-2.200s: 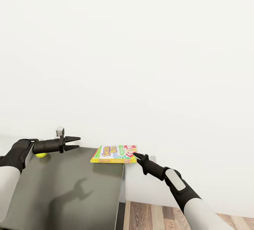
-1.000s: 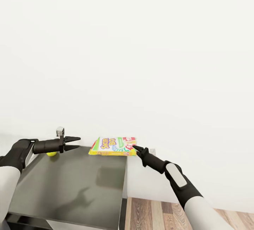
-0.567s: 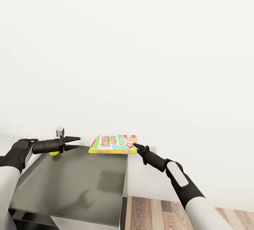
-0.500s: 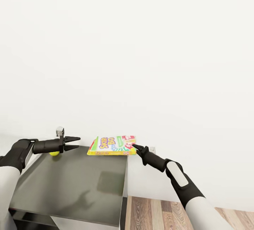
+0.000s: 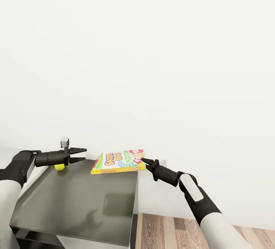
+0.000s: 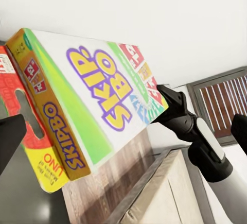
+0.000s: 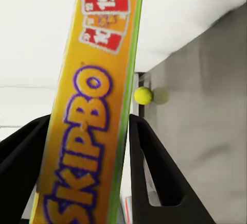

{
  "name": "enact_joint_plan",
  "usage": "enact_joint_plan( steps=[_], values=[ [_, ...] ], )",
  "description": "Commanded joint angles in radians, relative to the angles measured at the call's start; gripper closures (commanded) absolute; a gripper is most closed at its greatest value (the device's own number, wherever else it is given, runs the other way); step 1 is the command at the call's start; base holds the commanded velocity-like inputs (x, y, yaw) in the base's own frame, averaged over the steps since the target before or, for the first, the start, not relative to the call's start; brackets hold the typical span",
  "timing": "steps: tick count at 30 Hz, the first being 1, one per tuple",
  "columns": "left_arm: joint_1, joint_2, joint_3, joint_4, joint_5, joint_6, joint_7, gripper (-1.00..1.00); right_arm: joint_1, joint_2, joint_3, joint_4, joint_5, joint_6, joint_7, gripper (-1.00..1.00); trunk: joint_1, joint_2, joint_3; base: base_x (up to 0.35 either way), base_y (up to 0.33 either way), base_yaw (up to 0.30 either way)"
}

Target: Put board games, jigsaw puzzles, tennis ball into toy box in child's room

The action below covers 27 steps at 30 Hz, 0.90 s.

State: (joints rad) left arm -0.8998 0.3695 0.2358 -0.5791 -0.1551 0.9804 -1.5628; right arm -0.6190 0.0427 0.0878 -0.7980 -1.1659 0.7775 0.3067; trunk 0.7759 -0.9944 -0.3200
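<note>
A thin Skip-Bo board game box [image 5: 118, 161], white and green with a yellow edge, hangs tilted in the air above the far right corner of the grey table [image 5: 76, 207]. Purple lettering reads "SKIP BO" on its face and "SKIPBO" along its side. The right gripper [image 5: 146, 162] clamps the box's right edge between both fingers. The left gripper [image 5: 81, 155] hovers beside it, jaws parted and holding nothing. The tennis ball [image 5: 59, 167] rests on the table under the left gripper.

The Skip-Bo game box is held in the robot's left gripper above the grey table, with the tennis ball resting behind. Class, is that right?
Not quite: the right gripper holds the Skip-Bo game box, as the head view shows. The left gripper is open near the tennis ball. The rest stands.
</note>
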Motion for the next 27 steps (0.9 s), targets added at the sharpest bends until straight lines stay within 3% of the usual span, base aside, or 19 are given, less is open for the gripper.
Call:
enact_joint_plan(
  steps=[1, 27],
  values=[
    [-0.001, 0.0, 0.004, -0.001, -0.011, 0.011, -0.008, -1.0, -0.001, 0.0, 0.0, 0.0, 0.003, 0.002, 0.005, 1.0, -0.004, 0.006, 0.002, 0.0, 0.0, 0.0],
    [-0.001, 0.002, 0.003, -0.001, -0.011, 0.011, -0.008, -1.0, 0.0, 0.0, -0.003, -0.002, 0.003, 0.001, 0.008, 1.0, -0.104, 0.188, 0.12, -0.034, 0.0, 0.122]
  ],
)
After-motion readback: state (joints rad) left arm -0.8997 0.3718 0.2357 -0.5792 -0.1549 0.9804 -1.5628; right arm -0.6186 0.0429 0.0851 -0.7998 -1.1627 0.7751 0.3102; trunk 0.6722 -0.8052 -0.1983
